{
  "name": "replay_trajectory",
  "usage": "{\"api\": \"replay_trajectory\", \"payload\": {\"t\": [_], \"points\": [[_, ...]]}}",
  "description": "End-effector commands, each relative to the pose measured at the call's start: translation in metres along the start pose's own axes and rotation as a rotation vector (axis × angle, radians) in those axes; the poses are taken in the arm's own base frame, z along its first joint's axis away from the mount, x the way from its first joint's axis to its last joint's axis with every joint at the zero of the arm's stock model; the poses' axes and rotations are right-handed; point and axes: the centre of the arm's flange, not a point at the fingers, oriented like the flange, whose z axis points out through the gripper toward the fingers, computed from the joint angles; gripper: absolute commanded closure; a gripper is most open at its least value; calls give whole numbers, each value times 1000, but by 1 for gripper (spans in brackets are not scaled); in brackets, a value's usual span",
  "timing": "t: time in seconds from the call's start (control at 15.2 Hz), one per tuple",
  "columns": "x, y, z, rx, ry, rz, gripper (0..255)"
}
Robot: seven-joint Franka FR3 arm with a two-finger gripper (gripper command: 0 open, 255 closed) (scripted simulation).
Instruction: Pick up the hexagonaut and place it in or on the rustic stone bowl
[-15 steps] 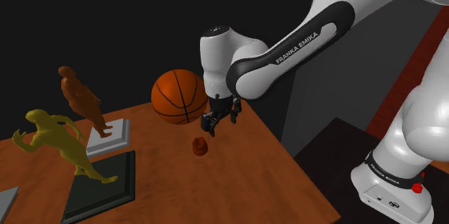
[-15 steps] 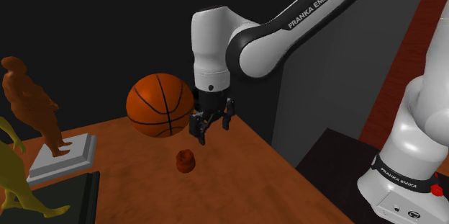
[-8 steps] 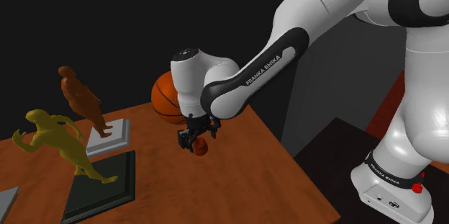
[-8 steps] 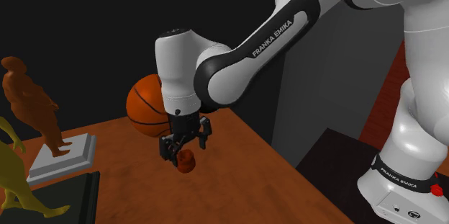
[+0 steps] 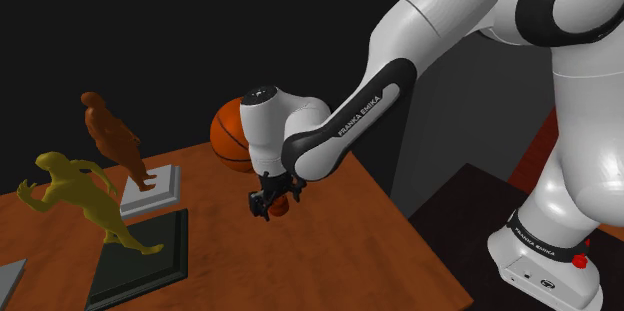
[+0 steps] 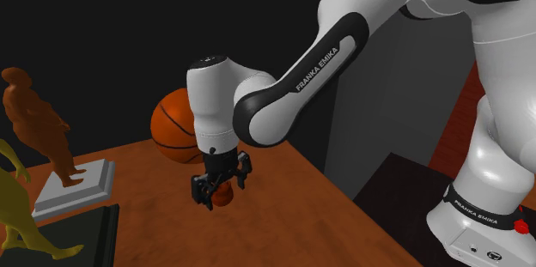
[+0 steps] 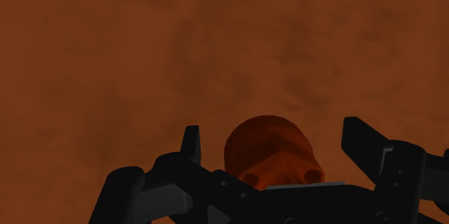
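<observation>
The hexagonaut (image 5: pixel 282 207) (image 6: pixel 224 195) is a small rounded red-brown piece standing on the wooden table (image 5: pixel 330 249). My gripper (image 5: pixel 272 204) (image 6: pixel 220 190) has come down around it, close to the tabletop. In the wrist view the hexagonaut (image 7: pixel 270 150) sits between the two black fingers, and a gap shows on each side of it. The gripper (image 7: pixel 273 135) is open and does not clasp the piece.
A basketball (image 5: pixel 230 131) (image 6: pixel 170 124) rests just behind the gripper. An orange-brown figure (image 5: pixel 110 134) on a white base (image 5: pixel 162 187) and a yellow figure (image 5: pixel 85 199) on a dark base (image 5: pixel 140 264) stand at the shoulder view's left. The table edge runs close on the right.
The arm swung toward the shoulder view's left and lowered. The gripper went from hanging above and beside the hexagonaut to straddling it near the tabletop.
</observation>
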Motion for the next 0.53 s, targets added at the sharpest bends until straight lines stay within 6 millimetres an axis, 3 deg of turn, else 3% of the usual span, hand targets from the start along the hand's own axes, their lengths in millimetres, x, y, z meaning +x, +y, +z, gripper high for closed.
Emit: {"api": "replay_trajectory", "payload": {"t": [0.0,0.4,0.46], "points": [[0,0,2,0,0,0,0],[0,0,2,0,0,0,0],[0,0,2,0,0,0,255]]}}
